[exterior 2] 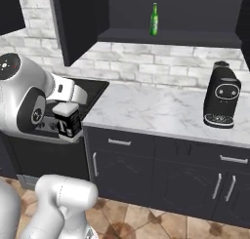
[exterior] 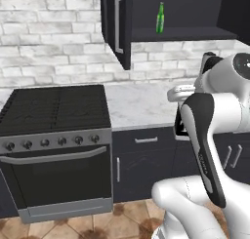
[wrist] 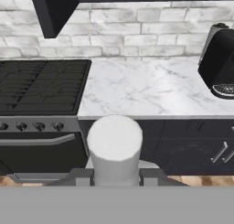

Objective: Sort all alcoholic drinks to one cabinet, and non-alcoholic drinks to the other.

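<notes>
My gripper point(exterior 2: 68, 121) is shut on the squat pale bottle point(exterior 2: 67, 117) with a black label, holding it upright in the air in front of the counter edge, by the stove's right side. In the hand view the bottle's pale top point(wrist: 114, 143) stands between my fingertips point(wrist: 83, 176). A slim green beer bottle point(exterior: 159, 17) stands on the shelf point(exterior: 185, 34) of the open dark wall cabinet, seen in the right base view as the green bottle point(exterior 2: 154, 19). The cabinet door point(exterior: 116, 24) hangs open to the left.
A black gas stove point(exterior: 53, 111) with a row of knobs stands left of the white marble counter point(exterior 2: 146, 109). A black coffee machine point(exterior 2: 221, 95) sits on the counter at the right. Dark base cabinets with silver handles point(exterior 2: 119, 142) run below, over a tiled floor.
</notes>
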You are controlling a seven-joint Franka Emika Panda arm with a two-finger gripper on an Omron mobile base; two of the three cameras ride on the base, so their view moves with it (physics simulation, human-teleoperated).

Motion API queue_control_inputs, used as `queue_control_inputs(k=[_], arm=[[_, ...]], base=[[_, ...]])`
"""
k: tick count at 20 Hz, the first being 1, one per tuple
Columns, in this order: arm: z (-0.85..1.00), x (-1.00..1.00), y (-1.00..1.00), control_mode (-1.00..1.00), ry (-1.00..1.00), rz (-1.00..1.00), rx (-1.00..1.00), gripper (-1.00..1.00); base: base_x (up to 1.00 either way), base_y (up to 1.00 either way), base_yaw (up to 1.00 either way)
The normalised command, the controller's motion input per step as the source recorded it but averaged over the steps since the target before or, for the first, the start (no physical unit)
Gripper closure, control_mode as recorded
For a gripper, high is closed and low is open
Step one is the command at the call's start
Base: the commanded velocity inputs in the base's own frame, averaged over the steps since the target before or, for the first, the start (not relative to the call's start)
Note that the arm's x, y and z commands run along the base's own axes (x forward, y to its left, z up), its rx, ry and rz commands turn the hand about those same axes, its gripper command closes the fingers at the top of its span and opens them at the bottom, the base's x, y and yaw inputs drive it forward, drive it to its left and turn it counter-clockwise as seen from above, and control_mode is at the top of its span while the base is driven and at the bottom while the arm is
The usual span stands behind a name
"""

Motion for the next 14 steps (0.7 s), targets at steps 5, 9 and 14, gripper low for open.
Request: queue_control_inputs(k=[5,9,14], arm=[[0.0,0.0,0.0,1.0,0.0,0.0,0.0,1.0],[0.0,0.0,0.0,1.0,0.0,0.0,0.0,1.0],[0.0,0.0,0.0,1.0,0.0,0.0,0.0,1.0]], base=[[0.22,-0.4,0.0],[0.31,-0.4,0.0],[0.32,-0.38,0.0]])
